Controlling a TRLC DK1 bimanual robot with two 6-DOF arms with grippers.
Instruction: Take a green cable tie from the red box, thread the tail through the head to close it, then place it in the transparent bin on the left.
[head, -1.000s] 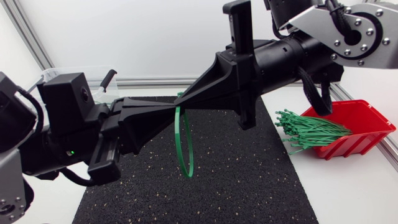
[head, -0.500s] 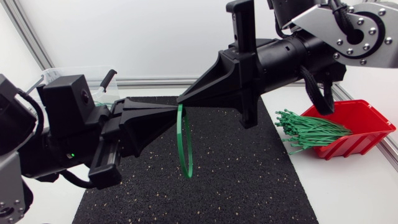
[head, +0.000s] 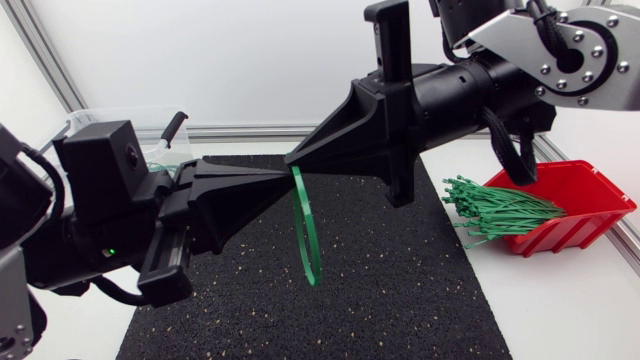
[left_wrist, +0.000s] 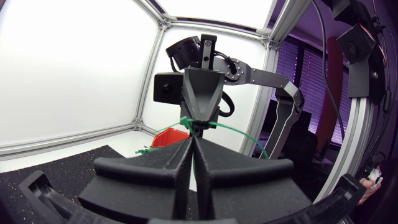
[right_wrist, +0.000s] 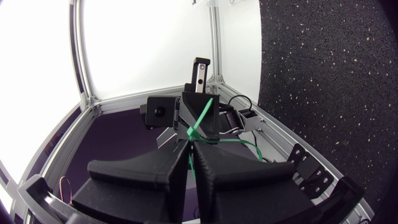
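The left gripper (head: 281, 173) and the right gripper (head: 295, 159) meet tip to tip above the black mat (head: 390, 300), both pinched tight on the green cable tie (head: 309, 235); its loop hangs below them.

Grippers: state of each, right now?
Left gripper: shut on the tie.
Right gripper: shut on the same tie.
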